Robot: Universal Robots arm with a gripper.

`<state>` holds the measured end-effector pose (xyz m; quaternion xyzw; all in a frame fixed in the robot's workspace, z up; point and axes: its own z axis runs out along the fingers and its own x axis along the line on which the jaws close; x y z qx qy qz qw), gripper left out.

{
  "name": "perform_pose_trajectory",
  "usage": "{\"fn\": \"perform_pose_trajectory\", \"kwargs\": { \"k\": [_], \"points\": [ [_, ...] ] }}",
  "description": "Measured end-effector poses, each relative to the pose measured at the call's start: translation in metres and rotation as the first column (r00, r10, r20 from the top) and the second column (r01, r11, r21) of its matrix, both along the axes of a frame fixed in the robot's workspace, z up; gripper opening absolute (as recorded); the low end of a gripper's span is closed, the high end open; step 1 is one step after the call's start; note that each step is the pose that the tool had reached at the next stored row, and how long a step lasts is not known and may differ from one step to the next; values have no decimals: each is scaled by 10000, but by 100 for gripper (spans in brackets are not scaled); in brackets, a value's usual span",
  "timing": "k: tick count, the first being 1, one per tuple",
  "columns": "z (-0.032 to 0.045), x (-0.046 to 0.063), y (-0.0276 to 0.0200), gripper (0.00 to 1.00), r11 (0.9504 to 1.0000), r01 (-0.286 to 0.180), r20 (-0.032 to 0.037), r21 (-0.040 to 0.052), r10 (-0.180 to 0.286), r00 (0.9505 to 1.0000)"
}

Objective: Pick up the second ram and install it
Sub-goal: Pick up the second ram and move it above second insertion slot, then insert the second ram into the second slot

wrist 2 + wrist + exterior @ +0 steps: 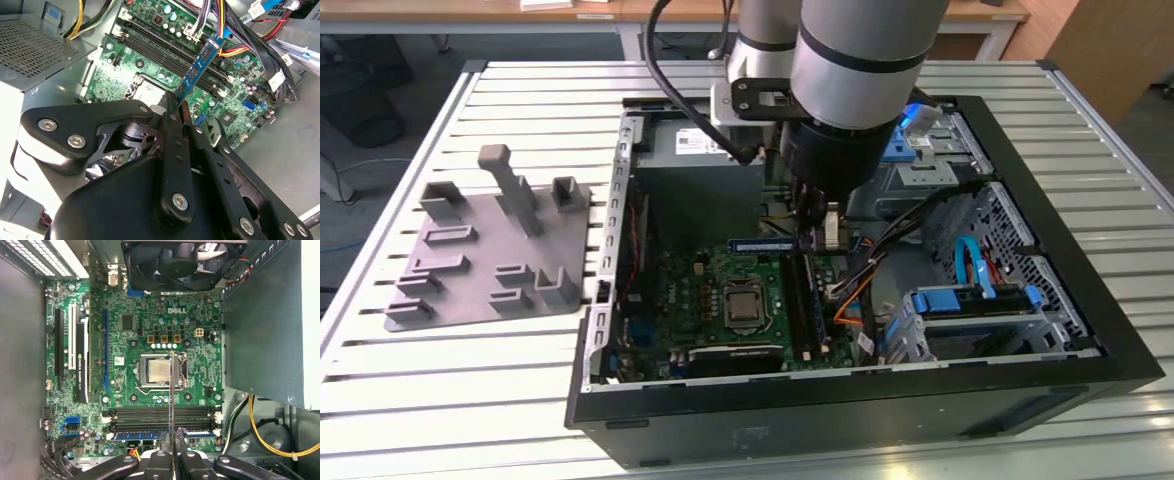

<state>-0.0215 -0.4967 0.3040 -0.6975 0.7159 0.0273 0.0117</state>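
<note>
Your fingers (171, 125) are clenched on 1 end of the second ram (200, 70). It hangs inside the case (854, 398) over the motherboard slots (160, 47), long axis out sideways from the fingertips, crossing the slots, not along them.

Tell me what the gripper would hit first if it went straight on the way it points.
Probably the black memory slots on the motherboard; the second ram held in the gripper would touch them first, though depth is unclear.
</note>
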Motion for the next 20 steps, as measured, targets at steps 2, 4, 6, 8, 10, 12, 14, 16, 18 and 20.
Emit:
{"fn": "perform_pose_trajectory", "kwargs": {
  "k": [2,4,6,8,10,12,14,16,18,20],
  "points": [
    [-3,0,0,14,10000,0,0,1,0,10000],
    [-4,0,0,14,10000,1,0,1,-1,10000],
    [-5,0,0,14,10000,1,0,1,-1,10000],
    [-6,0,0,14,10000,1,0,1,-1,10000],
    [-6,0,0,14,10000,1,0,1,-1,10000],
    [-7,0,0,14,10000,1,0,1,-1,10000],
    [-7,0,0,14,10000,33,0,1,-33,10000],
    [-8,0,0,14,9997,228,1,2,-228,9997],
    [-8,0,0,14,9984,562,0,1,-562,9984],
    [-9,0,0,14,9958,911,0,2,-911,9958]
  ]
}}
